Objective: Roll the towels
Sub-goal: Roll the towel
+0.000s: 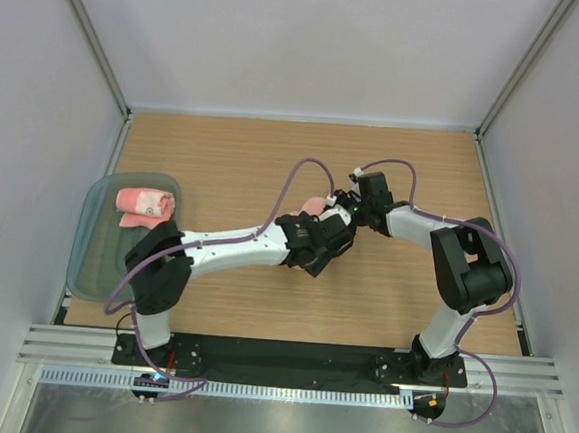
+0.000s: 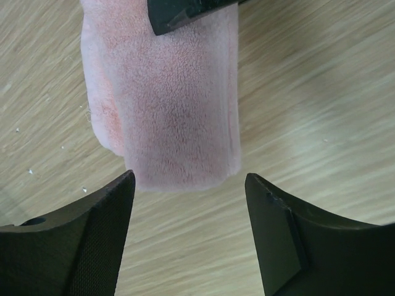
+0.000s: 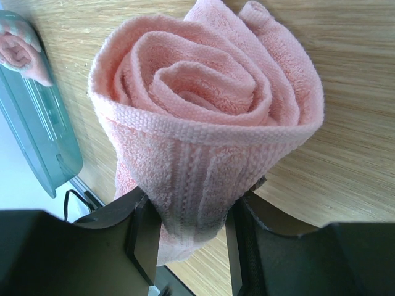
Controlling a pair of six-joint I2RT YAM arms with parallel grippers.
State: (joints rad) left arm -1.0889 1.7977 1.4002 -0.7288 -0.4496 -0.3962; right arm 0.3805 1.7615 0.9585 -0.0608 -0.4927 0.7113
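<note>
Roll looks done — your right tool (image 3: 191,208) pinches the towel (image 3: 203,92), left tool (image 2: 190,180) spread wide; next: lift to tray (image 1: 91,256).

Pale grey walls (image 1: 284,36) enclose a light wooden table (image 1: 224,161).

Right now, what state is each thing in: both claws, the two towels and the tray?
centre towel: rolled into a spiral, pinched at one end.
right claw: shut on the centre towel.
left claw: open, with that roll just ahead of its tips.
tray towel: rolled, lying in the tray.
tray: at the table's left edge, holding one towel.
</note>
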